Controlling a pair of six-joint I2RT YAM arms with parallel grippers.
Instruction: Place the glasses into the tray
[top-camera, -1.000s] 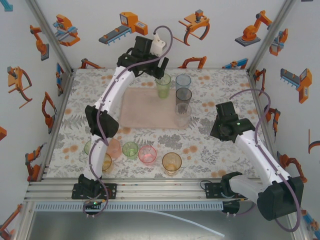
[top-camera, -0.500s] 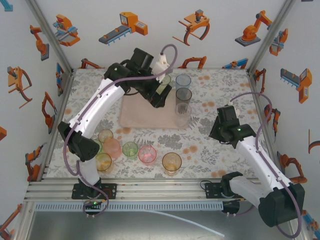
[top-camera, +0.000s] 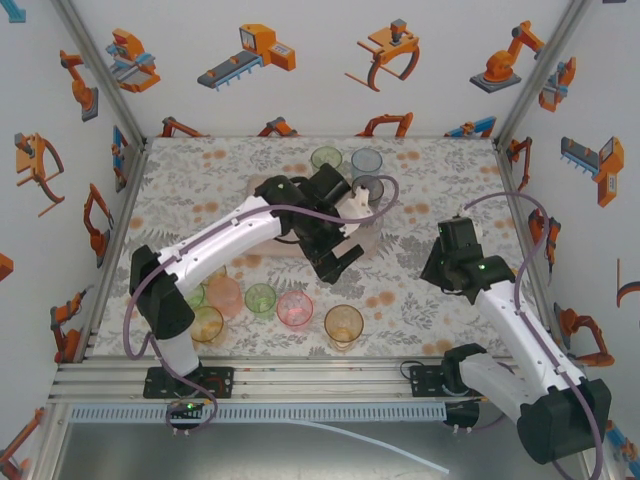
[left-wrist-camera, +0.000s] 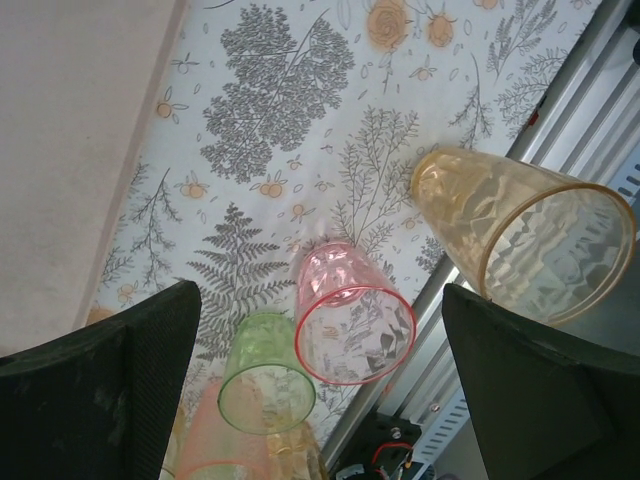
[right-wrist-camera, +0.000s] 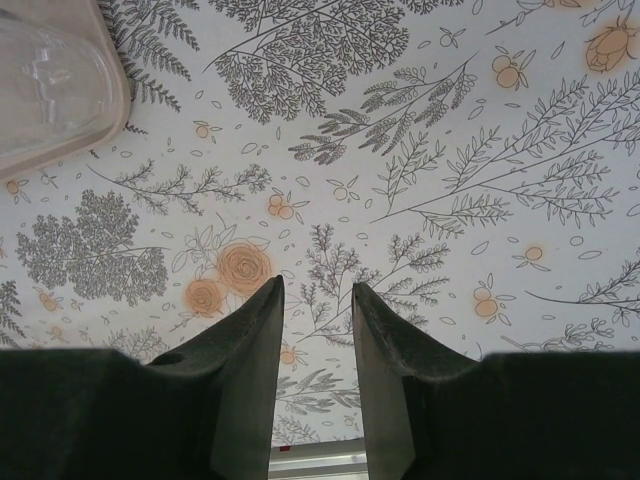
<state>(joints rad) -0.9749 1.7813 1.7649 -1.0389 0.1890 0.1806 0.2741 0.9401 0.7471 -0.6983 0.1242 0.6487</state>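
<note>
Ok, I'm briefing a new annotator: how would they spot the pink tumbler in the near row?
On the floral table, find the near row of tumblers. The pink tumbler stands between a green tumbler and an amber tumbler, its rim rose-red.

Worktop (top-camera: 170, 200), centre: we recorded the tray (left-wrist-camera: 70, 120). At the tray's far right end we counted three glasses: far-left glass (top-camera: 326, 157), far-right glass (top-camera: 367, 160) beside it, and a third glass (top-camera: 369, 187) just in front of the latter. Before the tray, near the worktop's front edge and left of centre, we listed a front row (top-camera: 295, 308) of glasses standing off the tray.
</note>
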